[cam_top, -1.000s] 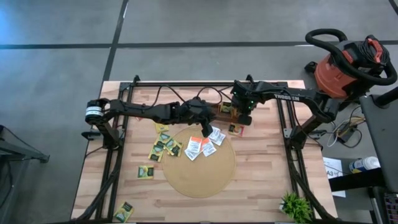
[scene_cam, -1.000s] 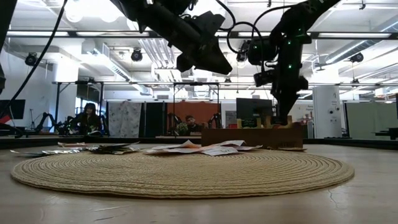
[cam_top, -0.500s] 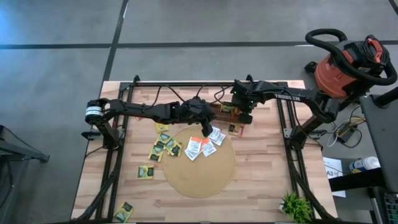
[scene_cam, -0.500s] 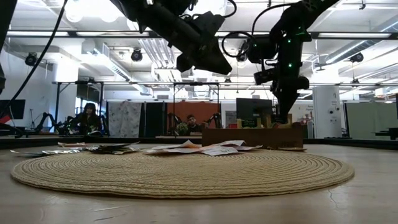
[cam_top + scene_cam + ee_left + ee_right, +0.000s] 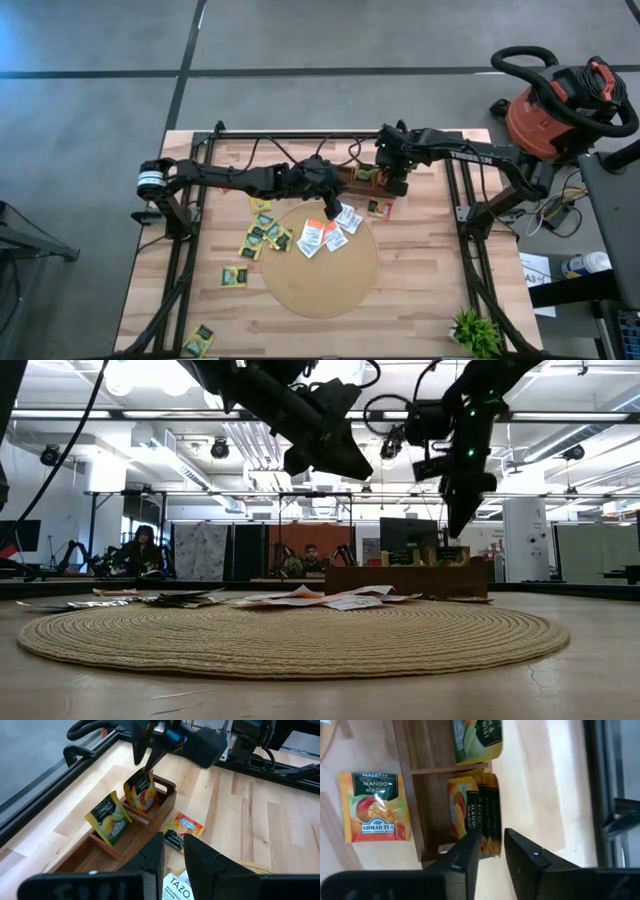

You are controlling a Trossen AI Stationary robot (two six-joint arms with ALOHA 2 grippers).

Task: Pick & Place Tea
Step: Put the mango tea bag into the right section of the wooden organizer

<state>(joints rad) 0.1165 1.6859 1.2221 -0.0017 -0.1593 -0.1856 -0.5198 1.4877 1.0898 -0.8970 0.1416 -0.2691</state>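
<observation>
Right gripper (image 5: 397,186) hangs above the box's (image 5: 362,187) right end, fingers slightly parted, empty; sachets (image 5: 472,812) stand below. Left gripper (image 5: 331,207) over the mat (image 5: 320,280), fingers narrowly apart, empty.

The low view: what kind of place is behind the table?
Probably a robotics lab or workshop: open ceiling with ducts and strip lights, other workstations with a seated person, and a shop vacuum beside the table.

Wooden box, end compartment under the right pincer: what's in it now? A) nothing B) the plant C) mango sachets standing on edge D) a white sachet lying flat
C: the right wrist view shows orange mango sachets standing on edge in the end compartment of the wooden box, with the right pincer above them holding nothing.
</observation>
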